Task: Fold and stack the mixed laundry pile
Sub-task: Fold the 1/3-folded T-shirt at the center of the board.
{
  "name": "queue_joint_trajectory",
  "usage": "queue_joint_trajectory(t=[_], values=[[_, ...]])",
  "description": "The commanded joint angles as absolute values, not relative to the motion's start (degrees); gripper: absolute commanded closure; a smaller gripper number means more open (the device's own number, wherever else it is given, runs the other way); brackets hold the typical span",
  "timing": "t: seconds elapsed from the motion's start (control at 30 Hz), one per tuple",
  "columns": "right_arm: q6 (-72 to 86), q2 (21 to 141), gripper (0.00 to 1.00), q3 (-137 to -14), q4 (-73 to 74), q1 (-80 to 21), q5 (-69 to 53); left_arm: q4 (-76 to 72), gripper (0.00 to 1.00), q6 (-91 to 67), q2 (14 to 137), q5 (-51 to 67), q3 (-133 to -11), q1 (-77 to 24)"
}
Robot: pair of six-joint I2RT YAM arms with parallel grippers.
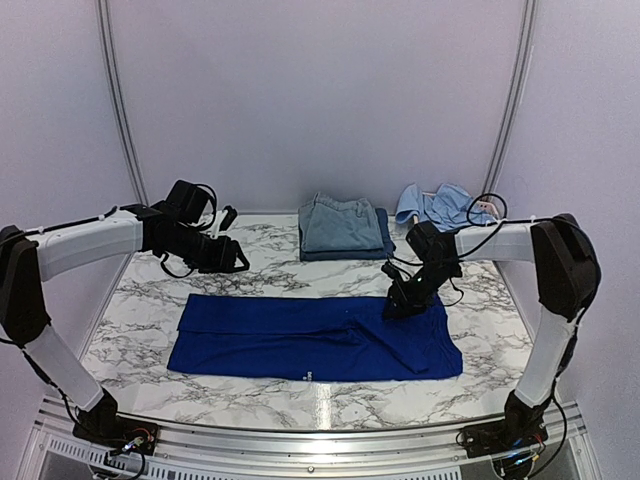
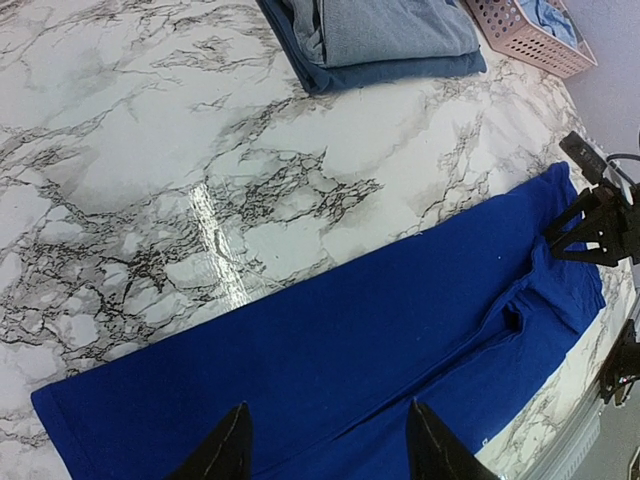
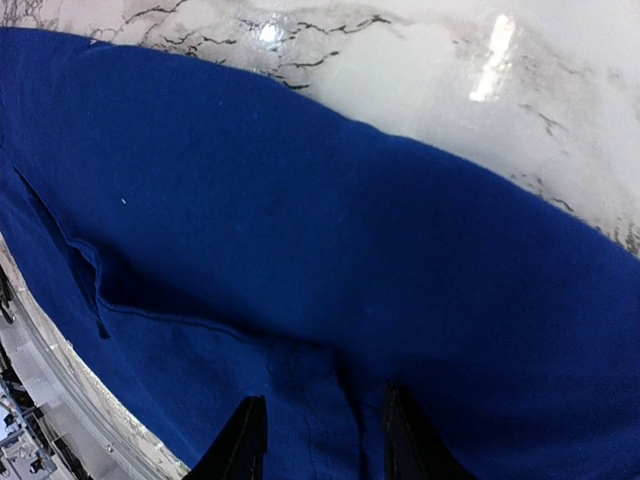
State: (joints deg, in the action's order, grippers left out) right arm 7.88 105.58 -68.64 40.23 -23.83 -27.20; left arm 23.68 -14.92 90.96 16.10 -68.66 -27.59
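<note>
A royal-blue T-shirt (image 1: 315, 338) lies folded into a long flat band across the middle of the marble table (image 1: 140, 320). My left gripper (image 1: 236, 260) hangs above the table just beyond the band's far left edge. In the left wrist view it (image 2: 330, 445) stands open over the blue cloth (image 2: 330, 350), holding nothing. My right gripper (image 1: 398, 303) is low over the band's right end. In the right wrist view its jaws (image 3: 322, 435) are apart, with wrinkled blue cloth (image 3: 300, 230) lying under them. Folded faded denim on a navy piece (image 1: 343, 227) is stacked at the back centre.
A pink lattice basket (image 2: 525, 35) at the back right holds a crumpled light-blue shirt (image 1: 442, 205). A metal rail (image 1: 320, 440) runs along the near table edge between the arm bases. Pale walls close in the back and sides.
</note>
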Motion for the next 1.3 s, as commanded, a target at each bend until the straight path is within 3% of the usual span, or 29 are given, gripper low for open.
queue_joint_trajectory(t=[0.0, 0.1, 0.2, 0.4, 0.77, 0.9, 1.1, 1.27], values=[[5.76, 107.89, 0.65, -72.03, 38.96, -24.83, -28.71, 23.06, 0.46, -14.20, 90.80, 14.58, -69.59, -27.69], [5.26, 109.05, 0.66, -72.98, 38.67, -24.90, -30.45, 23.08, 0.46, -14.23, 90.54, 14.47, -69.48, -27.69], [4.40, 109.35, 0.73, -74.02, 39.31, -25.53, -31.90, 22.96, 0.46, -14.26, 90.32, 14.16, -69.14, -27.69], [3.28, 106.92, 1.00, -74.79, 41.57, -28.57, -35.47, 22.41, 0.46, -13.99, 89.60, 13.83, -67.94, -27.69], [9.24, 103.43, 1.00, -73.38, 40.48, -45.35, -39.24, 18.07, 0.46, -10.69, 85.45, 13.93, -62.94, -28.46], [10.05, 102.58, 0.89, -72.16, 41.45, -49.61, -38.98, 16.20, 0.45, -6.66, 84.79, 12.12, -60.74, -31.02], [15.16, 93.14, 0.69, -66.93, 39.84, -44.44, -30.59, 14.66, 0.45, -5.18, 85.37, 10.28, -60.25, -34.24], [14.65, 94.75, 0.66, -67.27, 39.48, -32.23, -24.06, 13.71, 0.45, -6.56, 86.33, 10.22, -60.99, -34.58]])
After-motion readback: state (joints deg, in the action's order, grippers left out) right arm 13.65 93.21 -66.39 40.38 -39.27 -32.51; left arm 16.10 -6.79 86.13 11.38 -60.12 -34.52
